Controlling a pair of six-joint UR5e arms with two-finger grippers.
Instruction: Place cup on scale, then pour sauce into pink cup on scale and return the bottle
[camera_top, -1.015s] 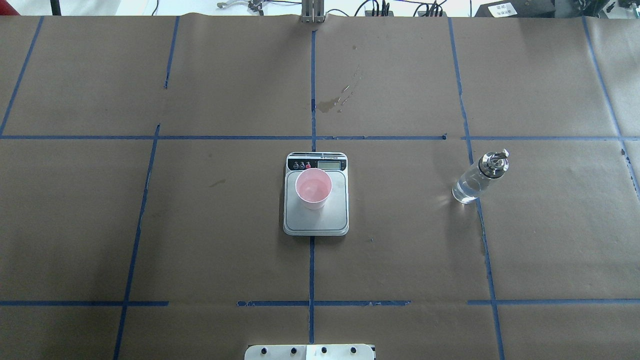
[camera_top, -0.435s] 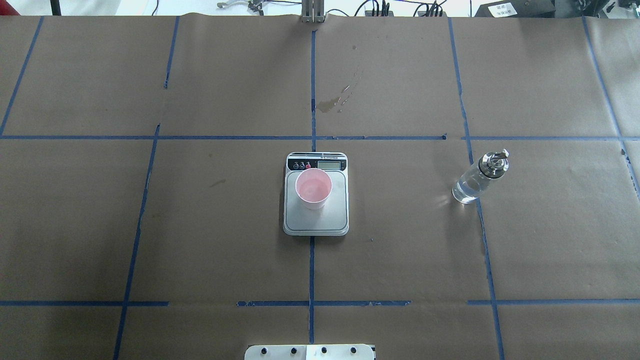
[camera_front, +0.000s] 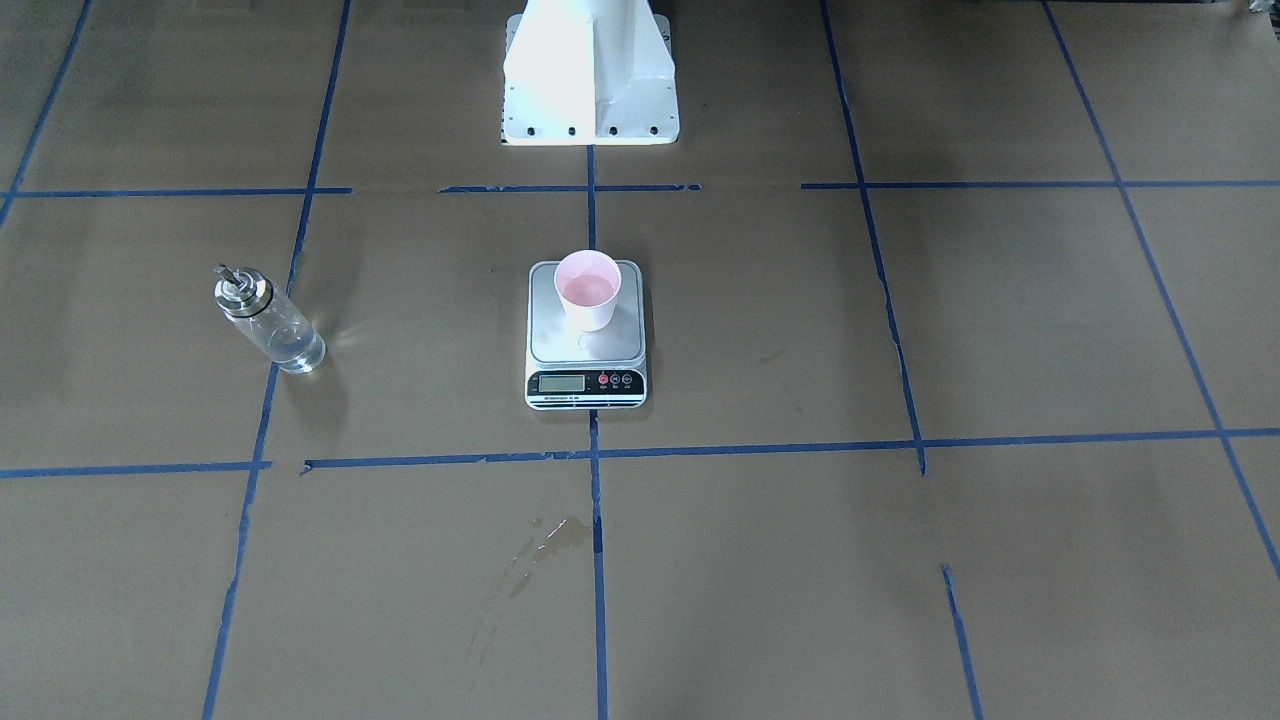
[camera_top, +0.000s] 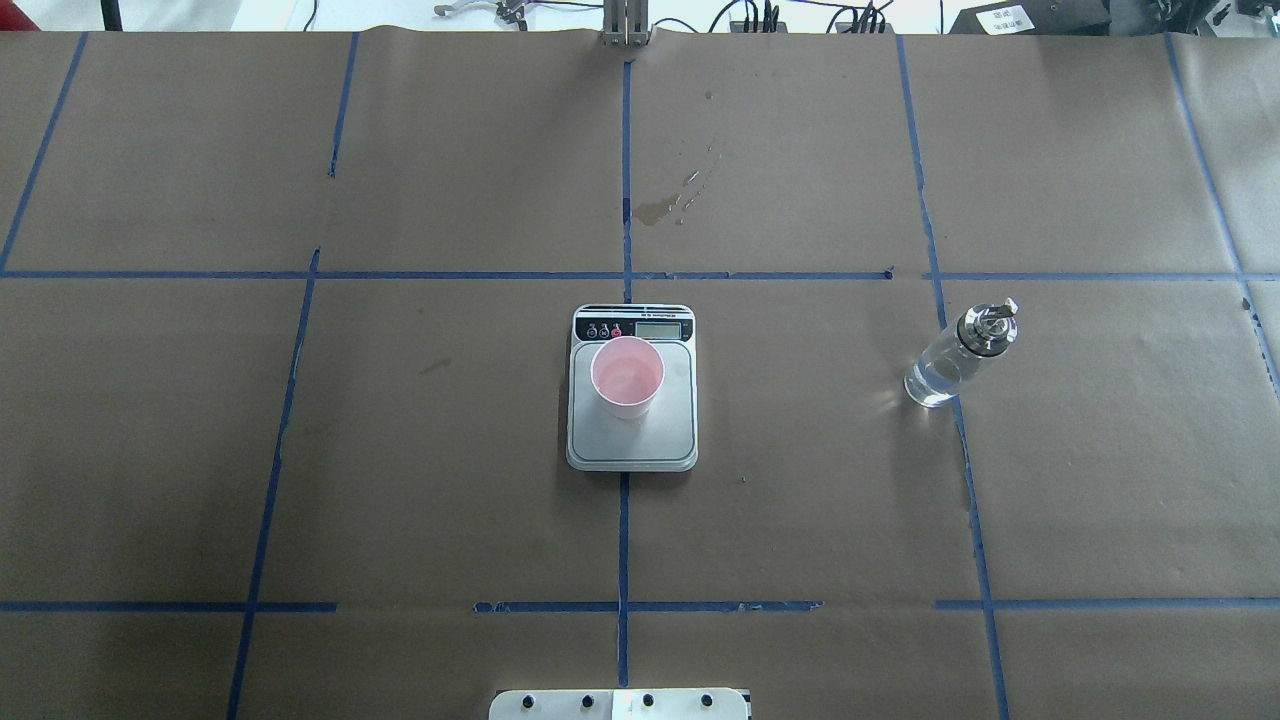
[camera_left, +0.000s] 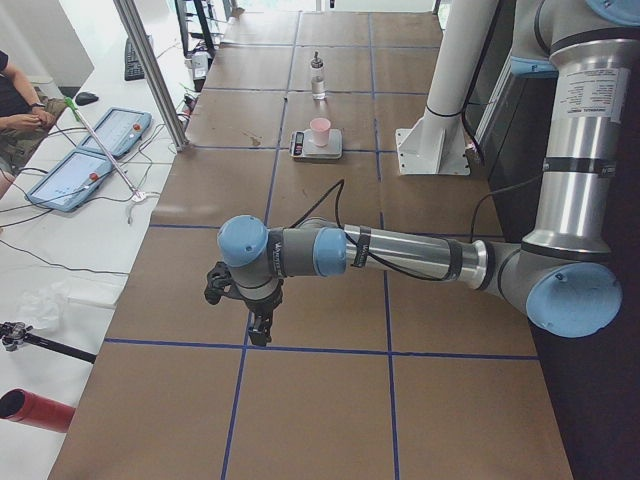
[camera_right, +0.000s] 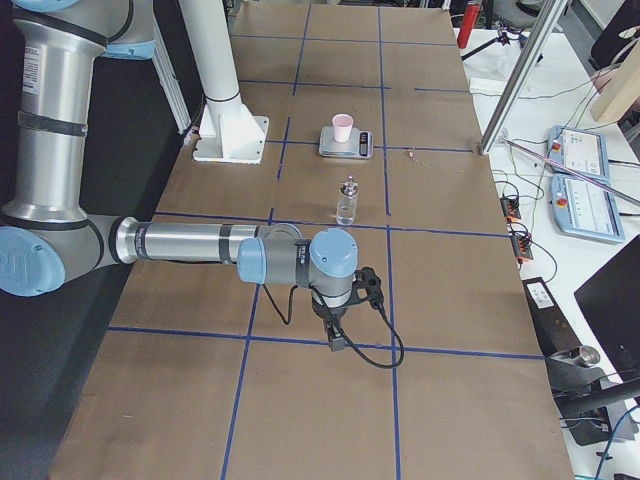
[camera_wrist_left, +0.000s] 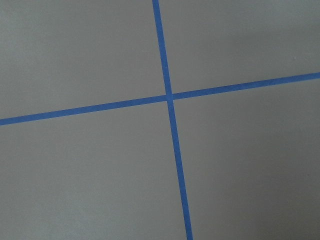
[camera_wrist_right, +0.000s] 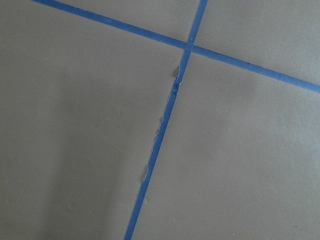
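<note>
**A:** Has anything moved since a second ago?

**B:** Nothing that I can see from overhead. The cup (camera_top: 627, 376), the scale (camera_top: 632, 440) and the bottle (camera_top: 945, 362) all sit where they were, and no arm has come into that view.

**A:** Where is the cup?

**B:** It is upright on the scale's steel platform, toward the display end, with its pink inside showing. The scale lies at the middle of the desk (camera_top: 400, 450), on the centre tape line.

**A:** And the bottle?

**B:** It stands upright on the desk on my robot's right, well apart from the scale. Its base is just beside a blue tape line. The sauce (camera_top: 928, 385) shows clear through the glass, and the silver spout cap is on.

**A:** And the arms?

**B:** Each reaches out over its own end of the desk, well apart from the things. I find the left arm (camera_left: 400, 255) only in the left side camera and the right arm (camera_right: 190, 243) only in the right side one. Each wrist camera gives me just brown paper and crossing blue tape.

**A:** What about the jaws?

**B:** From those side cameras I cannot tell whether the left jaws or the right jaws are spread or pressed together.
</note>
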